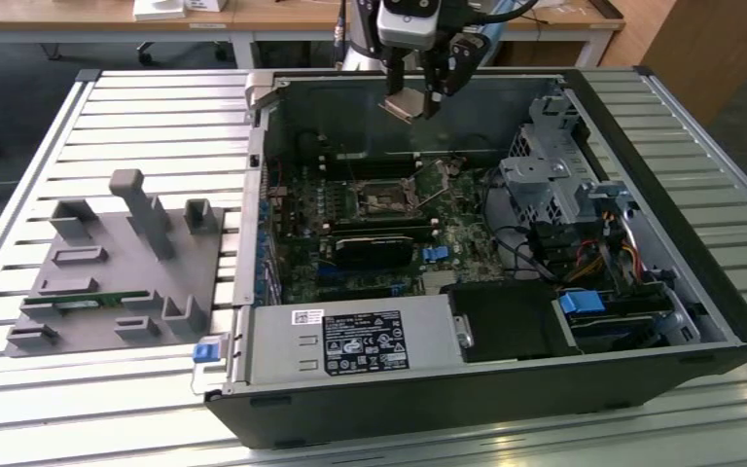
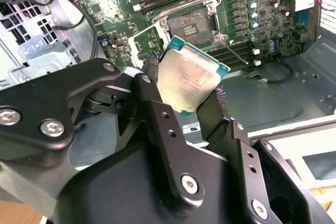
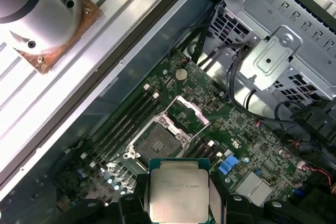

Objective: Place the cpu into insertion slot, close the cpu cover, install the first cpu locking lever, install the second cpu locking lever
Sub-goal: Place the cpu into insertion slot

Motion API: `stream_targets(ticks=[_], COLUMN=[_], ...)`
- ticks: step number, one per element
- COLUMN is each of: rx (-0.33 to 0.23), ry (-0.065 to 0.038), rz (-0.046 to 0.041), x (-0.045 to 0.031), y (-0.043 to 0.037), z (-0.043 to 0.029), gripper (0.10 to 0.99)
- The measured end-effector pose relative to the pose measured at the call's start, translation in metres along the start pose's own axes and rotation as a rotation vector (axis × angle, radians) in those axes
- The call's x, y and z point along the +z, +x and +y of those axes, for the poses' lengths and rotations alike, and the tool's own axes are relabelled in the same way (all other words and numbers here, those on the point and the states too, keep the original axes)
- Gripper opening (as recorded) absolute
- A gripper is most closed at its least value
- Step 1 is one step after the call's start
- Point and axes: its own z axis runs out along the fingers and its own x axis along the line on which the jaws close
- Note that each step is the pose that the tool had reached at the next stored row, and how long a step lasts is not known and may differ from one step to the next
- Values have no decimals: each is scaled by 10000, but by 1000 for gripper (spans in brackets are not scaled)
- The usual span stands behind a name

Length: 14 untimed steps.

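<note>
CPU [image 2: 191, 80] is clamped by its edges between the fingers [image 2: 157, 114] of the end effector [image 2: 186, 85], held in the air above the open case [image 1: 478, 409], well apart from the motherboard [image 3: 239, 124]. Below, the slot [image 3: 157, 142] lies bare, its cover [image 3: 186, 111] swung up beside it. The case rests on the slatted desk [image 1: 153, 117], near a grey fixture [image 1: 101, 282].

grey fixture tray [image 1: 101, 277] on slatted table [image 1: 153, 107] | power supply [image 1: 347, 342] in case [image 1: 478, 399]
</note>
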Motion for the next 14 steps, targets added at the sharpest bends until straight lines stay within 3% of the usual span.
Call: stream_targets(ticks=[14], rx=[431], ry=[-9], rz=[-39], x=[2], y=[3], z=[-4], gripper=[541])
